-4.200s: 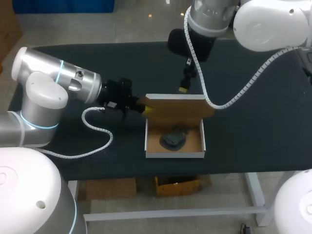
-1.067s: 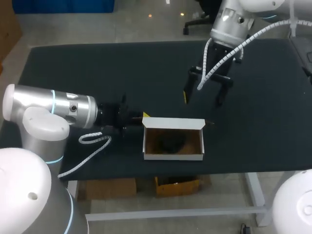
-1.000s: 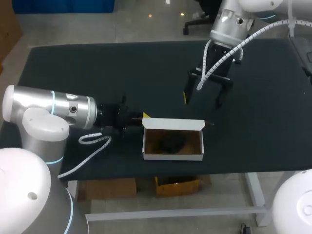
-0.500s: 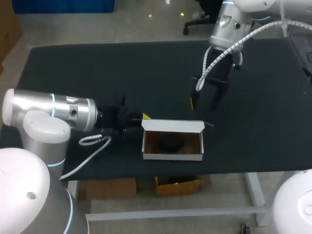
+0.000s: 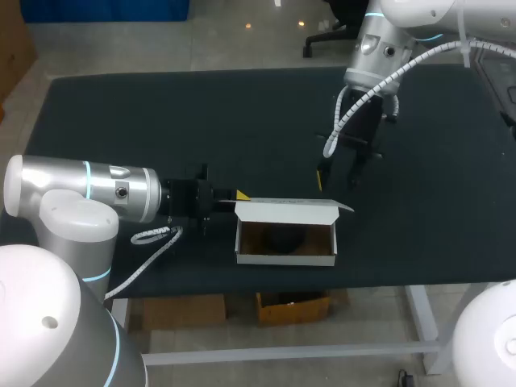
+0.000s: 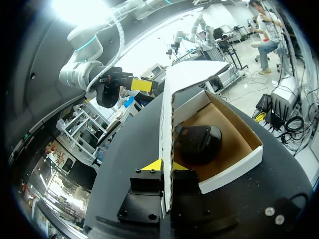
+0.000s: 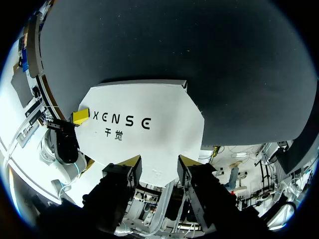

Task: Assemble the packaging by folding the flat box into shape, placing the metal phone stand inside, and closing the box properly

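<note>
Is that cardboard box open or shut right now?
Open: the lid stands raised over the box, and the phone stand shows inside.

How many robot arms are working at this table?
2. The left arm comes in from the left, its fingers clamped on the end of the box's lid. The right arm comes in from the far right, its fingers open behind the box.

phone stand (image 5: pixel 282 239) lies in the box (image 5: pixel 286 260), left hand (image 5: pixel 240 196) at its left, right hand (image 5: pixel 335 179) behind it.
</note>
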`<action>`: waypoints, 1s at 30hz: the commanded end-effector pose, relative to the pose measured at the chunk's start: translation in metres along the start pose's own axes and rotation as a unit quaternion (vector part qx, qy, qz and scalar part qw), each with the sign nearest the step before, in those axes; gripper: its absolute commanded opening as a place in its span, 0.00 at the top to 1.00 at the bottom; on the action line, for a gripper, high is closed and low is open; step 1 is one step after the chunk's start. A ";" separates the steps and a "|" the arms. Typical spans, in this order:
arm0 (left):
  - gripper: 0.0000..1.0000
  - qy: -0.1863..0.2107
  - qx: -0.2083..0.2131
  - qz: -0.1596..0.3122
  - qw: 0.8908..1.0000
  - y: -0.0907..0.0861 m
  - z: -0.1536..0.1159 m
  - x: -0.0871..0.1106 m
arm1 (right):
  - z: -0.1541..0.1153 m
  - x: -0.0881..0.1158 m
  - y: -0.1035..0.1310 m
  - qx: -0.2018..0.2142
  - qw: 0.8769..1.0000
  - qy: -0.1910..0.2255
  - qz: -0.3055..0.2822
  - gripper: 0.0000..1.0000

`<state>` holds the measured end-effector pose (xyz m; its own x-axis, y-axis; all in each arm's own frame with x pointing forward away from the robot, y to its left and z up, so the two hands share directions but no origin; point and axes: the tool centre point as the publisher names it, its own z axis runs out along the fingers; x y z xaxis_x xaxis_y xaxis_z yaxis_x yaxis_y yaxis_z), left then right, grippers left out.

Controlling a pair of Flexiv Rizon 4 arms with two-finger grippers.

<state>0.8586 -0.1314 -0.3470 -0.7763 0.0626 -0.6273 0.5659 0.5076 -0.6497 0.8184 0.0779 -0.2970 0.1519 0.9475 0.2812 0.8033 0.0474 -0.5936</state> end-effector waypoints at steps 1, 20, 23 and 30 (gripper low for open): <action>1.00 -0.005 0.001 0.001 1.000 0.001 0.002 0.007 | 0.004 -0.001 0.003 0.005 1.000 -0.001 0.000 0.55; 0.79 -0.013 0.004 0.005 1.000 -0.003 -0.005 0.012 | 0.018 -0.008 0.004 0.010 1.000 0.003 -0.002 0.59; 0.77 -0.017 0.004 0.008 1.000 -0.005 -0.010 0.013 | 0.020 -0.009 0.004 0.010 1.000 0.004 -0.001 0.60; 0.73 -0.027 -0.001 0.011 1.000 -0.005 -0.023 0.016 | 0.022 -0.011 0.003 0.009 1.000 0.007 0.001 0.61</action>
<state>0.8455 -0.1200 -0.3453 -0.7543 0.0427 -0.6552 0.5809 0.5084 -0.6357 0.8088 0.0763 -0.3175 0.1587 0.9446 0.2873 0.7903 0.0528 -0.6104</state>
